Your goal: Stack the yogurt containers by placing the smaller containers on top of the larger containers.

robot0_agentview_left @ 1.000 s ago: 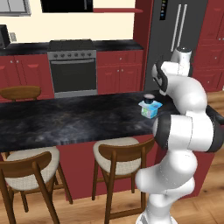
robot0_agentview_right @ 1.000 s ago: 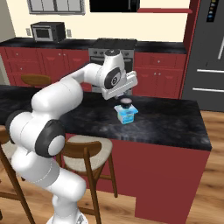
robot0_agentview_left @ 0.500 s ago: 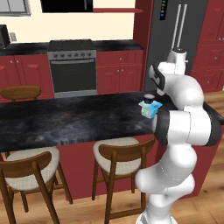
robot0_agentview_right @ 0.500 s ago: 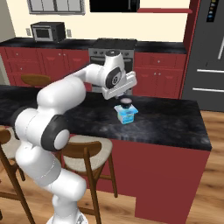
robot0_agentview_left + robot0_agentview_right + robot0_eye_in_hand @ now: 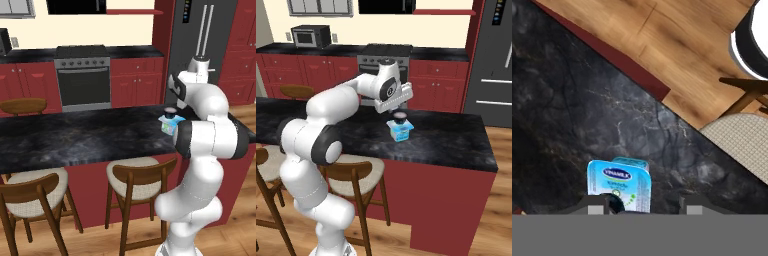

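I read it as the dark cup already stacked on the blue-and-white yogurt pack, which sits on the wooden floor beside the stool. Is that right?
One thing is off: the blue-and-white yogurt pack sits on the black marble counter, not on the floor. The right base view shows it there, just below the gripper. The dark cup does rest on top of the pack.

Over the last second your gripper has stayed about where it was over the dark teal cup, arm wrist at about the same height in the left base view, fingers unchanged, closed.
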Tool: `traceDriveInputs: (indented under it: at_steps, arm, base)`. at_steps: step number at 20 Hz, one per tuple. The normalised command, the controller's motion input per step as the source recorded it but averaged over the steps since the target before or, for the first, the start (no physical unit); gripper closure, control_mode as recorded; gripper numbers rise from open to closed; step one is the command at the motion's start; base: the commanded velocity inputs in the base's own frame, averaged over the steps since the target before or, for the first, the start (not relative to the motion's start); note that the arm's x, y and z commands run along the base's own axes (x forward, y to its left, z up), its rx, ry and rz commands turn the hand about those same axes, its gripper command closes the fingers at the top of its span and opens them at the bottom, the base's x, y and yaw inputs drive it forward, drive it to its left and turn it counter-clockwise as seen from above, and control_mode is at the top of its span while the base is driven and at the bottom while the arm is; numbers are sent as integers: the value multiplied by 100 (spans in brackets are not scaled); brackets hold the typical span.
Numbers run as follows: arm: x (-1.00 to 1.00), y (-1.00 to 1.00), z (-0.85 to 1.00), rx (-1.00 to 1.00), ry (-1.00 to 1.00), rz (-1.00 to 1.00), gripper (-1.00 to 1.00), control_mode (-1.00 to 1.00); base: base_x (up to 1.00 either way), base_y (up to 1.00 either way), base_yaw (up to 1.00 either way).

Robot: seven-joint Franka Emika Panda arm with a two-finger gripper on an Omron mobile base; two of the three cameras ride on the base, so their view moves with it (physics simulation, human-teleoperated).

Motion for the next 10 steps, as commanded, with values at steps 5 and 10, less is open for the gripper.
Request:
traceDriveInputs:
  at_steps: [5,10]
  arm:
    - [32,46,-13,6,0,-31,100,-100]
    - [41,50,-14,6,-2,-32,100,-100]
  base:
    - [0,0,0]
    - [0,0,0]
